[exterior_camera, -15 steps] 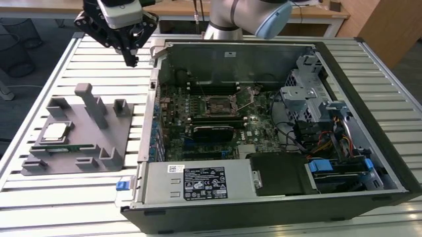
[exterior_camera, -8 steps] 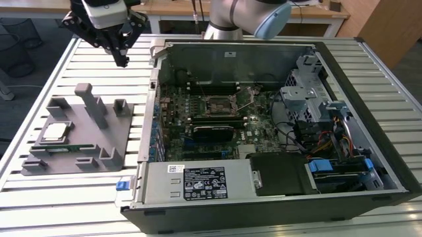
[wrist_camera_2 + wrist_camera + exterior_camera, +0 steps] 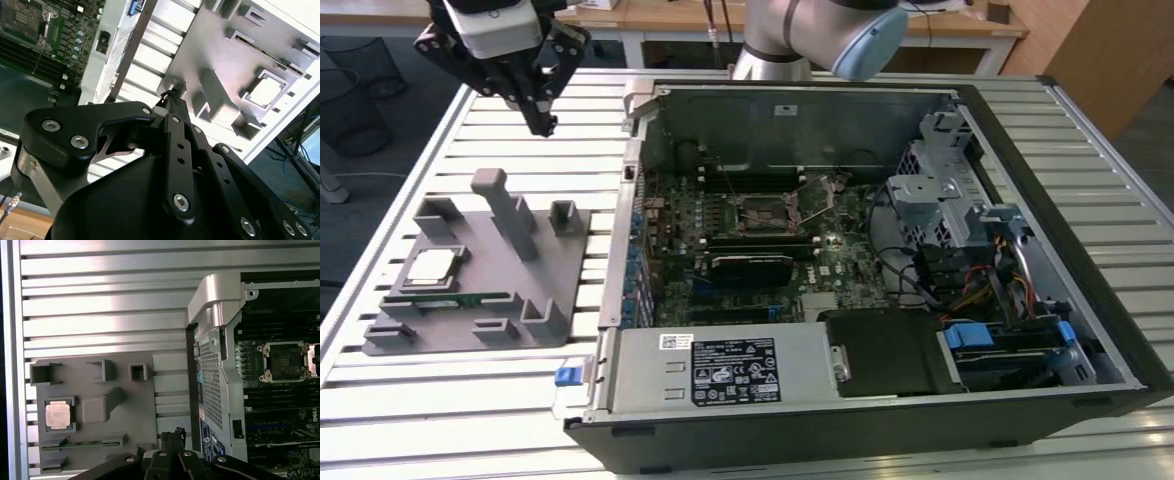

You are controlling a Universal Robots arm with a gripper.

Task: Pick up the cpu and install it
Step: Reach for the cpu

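- Exterior view: the cpu (image 3: 430, 268) is lying flat, silver top up, in a pocket of the grey holder (image 3: 547, 300) on the slatted table (image 3: 454, 400), to the exterior view's left of the open computer case (image 3: 881, 425). The gripper (image 3: 542, 124) is hanging in the air above the table, well apart from the cpu. Judging from this, a descent with the jaws together would be pressing on the chip instead of straddling it, and the holder's upright posts (image 3: 500, 205) could be catching a finger.
- First wrist view: the cpu (image 3: 58, 415) is sitting in its pocket, a green memory stick (image 3: 80, 443) near it. The gripper (image 3: 172, 436) is showing its jaws closed together, carrying nothing.
- Second wrist view: the gripper (image 3: 173, 96) is again looking closed and empty, and the cpu (image 3: 265, 91) is lying apart from it. The socket (image 3: 22, 20) is waiting open; a tilted placement there could be bending its contacts.
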